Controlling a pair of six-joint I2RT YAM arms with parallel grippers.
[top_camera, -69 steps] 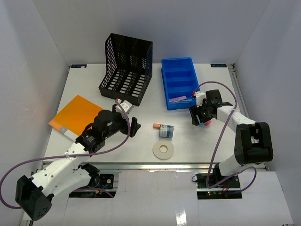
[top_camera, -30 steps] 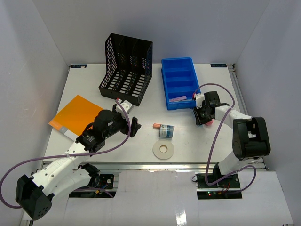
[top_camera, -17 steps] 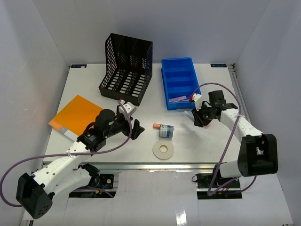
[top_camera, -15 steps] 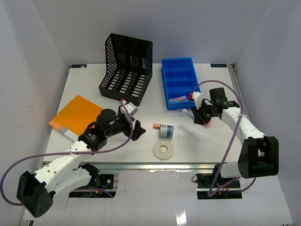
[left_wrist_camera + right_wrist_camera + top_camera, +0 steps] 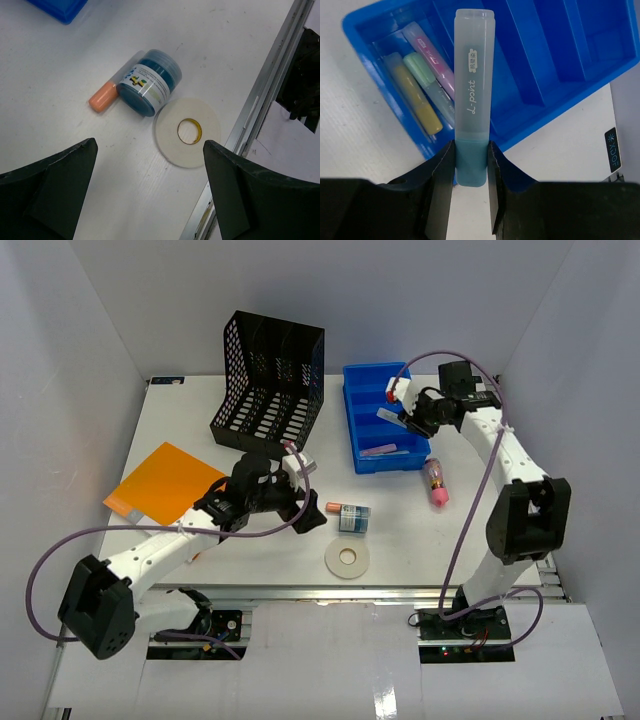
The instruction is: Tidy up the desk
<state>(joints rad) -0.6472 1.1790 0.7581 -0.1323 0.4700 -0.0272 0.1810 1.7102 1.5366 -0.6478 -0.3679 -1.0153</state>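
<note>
From above, the white counter [image 5: 400, 540] lies under everything, and the right gripper [image 5: 405, 412] hangs over the blue tray [image 5: 349, 410]. The left wrist shows the left gripper [image 5: 150, 200] spread wide above a blue jar [image 5: 150, 82] and tape roll [image 5: 186, 131]. The right wrist shows a pale pen [image 5: 472, 90] pinched tight in that gripper; next, I think, it must let go over the tray.

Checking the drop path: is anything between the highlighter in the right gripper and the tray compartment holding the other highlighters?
Nothing visible does. The right gripper holds the blue highlighter in open air over the blue tray, and the three highlighters lie flat in its end compartment.
</note>
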